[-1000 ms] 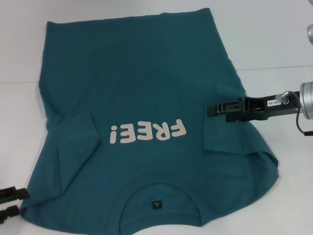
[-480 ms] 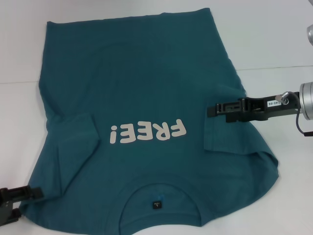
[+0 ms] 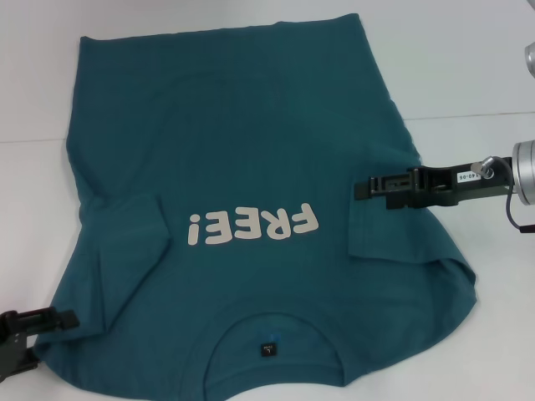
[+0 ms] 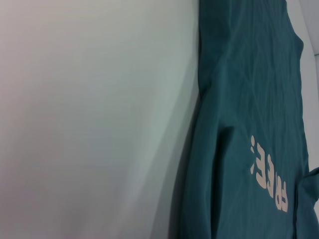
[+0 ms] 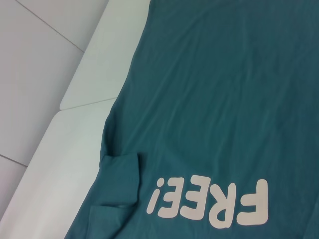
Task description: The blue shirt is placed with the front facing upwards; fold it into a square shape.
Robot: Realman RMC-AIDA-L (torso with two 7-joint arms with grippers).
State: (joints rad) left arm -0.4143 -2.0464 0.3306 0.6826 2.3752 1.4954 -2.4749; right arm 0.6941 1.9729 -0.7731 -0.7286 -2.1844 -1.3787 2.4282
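Observation:
The blue shirt (image 3: 234, 150) lies flat on the white table (image 3: 468, 67), front up. Its white "FREE!" lettering (image 3: 251, 227) and its collar with the black neck label (image 3: 267, 348) are on my side. Both sleeves are folded inward onto the body, the left sleeve (image 3: 125, 242) and the right sleeve (image 3: 393, 234). My right gripper (image 3: 359, 188) hovers over the shirt's right edge above the folded sleeve. My left gripper (image 3: 52, 338) is open at the shirt's near left corner. The shirt also shows in the left wrist view (image 4: 249, 99) and the right wrist view (image 5: 214, 99).
A seam line (image 3: 476, 114) crosses the table behind the right arm. The right wrist view shows the table's edge (image 5: 75, 99) beyond the shirt's far side, with tiled floor past it. Bare table (image 4: 89, 119) lies left of the shirt.
My left gripper has moved in from the lower left corner toward the shirt's near left corner. The right arm and the shirt have not moved.

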